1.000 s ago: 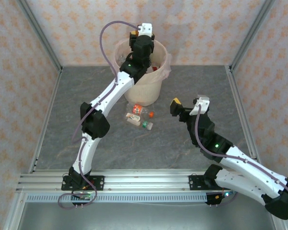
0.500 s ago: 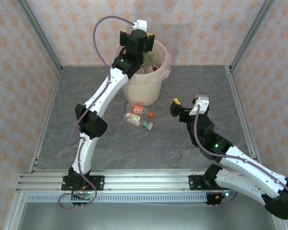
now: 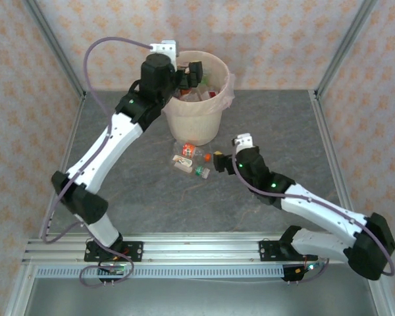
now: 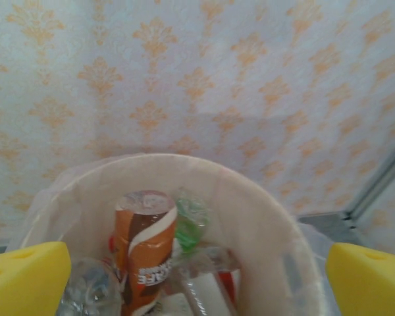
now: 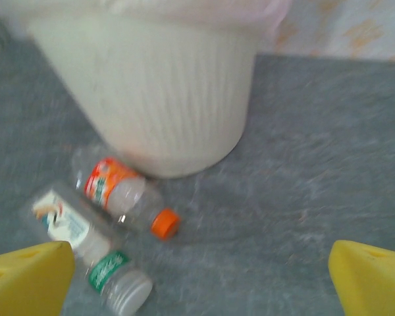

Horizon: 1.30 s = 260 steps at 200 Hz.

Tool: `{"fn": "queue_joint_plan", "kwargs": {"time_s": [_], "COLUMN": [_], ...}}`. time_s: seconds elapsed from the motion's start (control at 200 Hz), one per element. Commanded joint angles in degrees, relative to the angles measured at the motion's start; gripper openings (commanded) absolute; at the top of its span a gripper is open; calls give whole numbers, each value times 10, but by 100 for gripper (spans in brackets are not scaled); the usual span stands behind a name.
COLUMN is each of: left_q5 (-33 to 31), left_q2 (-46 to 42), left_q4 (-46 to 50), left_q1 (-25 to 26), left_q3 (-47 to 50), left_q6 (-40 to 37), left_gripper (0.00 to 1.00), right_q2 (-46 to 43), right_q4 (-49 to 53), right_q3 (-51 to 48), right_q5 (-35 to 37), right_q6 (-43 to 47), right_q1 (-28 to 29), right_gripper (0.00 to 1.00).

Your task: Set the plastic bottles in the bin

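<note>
Lying just left of the spread, empty right gripper [image 3: 220,162], floor bottles [image 3: 189,161] are being faced, long axes diagonal.

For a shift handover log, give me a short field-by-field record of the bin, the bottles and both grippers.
bin: upright, bag-lined, holds several bottles, among them a brown-labelled bottle
loose bottles: two lying on the table just in front of the bin: orange-label bottle, white-label bottle
left gripper: open, empty, over the bin's mouth
right gripper: open, empty, low beside the loose bottles
task status: unfinished
</note>
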<state>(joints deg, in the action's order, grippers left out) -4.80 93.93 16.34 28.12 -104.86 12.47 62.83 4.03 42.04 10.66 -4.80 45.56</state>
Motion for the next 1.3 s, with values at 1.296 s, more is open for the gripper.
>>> {"fn": "queue_joint_plan", "kwargs": {"time_s": [1.296], "left_q5": [-140], "left_q2": [-516], "left_q4": [147], "left_q1": [-15], "left_q3": [622], "left_q6": [310], "left_gripper": [100], "right_q2": [471], "right_q4": [113], "right_q3": [254], "right_q5": [-143], "right_q6": [212], "right_q1": [48], "right_gripper": [74]}}
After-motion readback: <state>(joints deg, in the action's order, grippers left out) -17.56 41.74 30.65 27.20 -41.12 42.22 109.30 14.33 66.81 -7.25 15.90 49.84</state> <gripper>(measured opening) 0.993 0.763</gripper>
